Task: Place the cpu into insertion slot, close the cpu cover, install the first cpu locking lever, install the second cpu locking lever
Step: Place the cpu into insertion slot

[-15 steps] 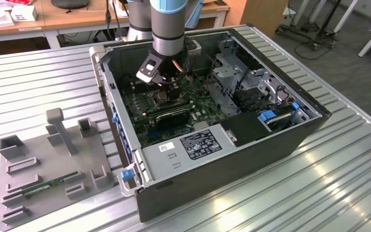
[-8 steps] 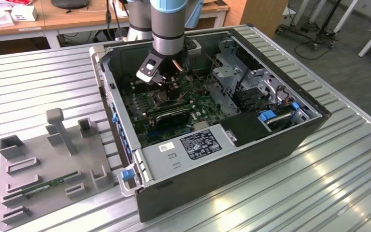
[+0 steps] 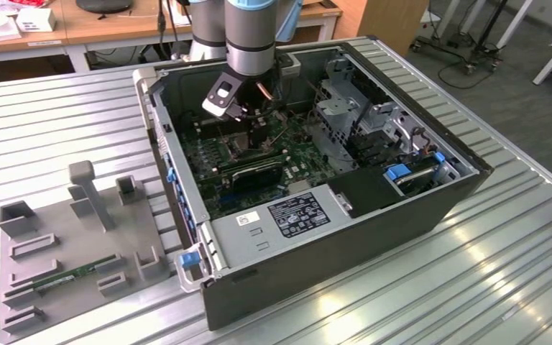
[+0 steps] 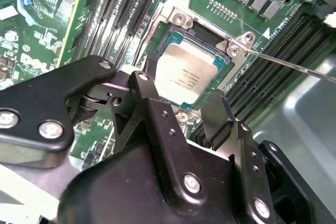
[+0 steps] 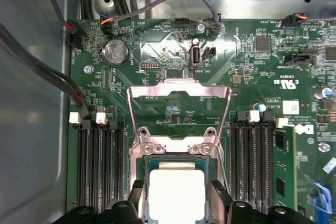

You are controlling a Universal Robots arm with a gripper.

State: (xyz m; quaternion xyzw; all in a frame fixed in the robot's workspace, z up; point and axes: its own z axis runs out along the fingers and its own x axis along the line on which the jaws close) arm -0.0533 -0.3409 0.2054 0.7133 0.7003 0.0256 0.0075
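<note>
Cpu [image 4: 189, 74]: lies flat in slot [image 4: 202, 36], reachable thanks to cover [image 5: 178, 88] hinged up, straddled by fingers [image 4: 157, 114] spread just past its edges, seemingly free of their grip.

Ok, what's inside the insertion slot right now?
The cpu lies in the insertion slot, metal top up, and the cpu cover is swung open, not over it. Whatever lies under the cpu is hidden by it.
</note>
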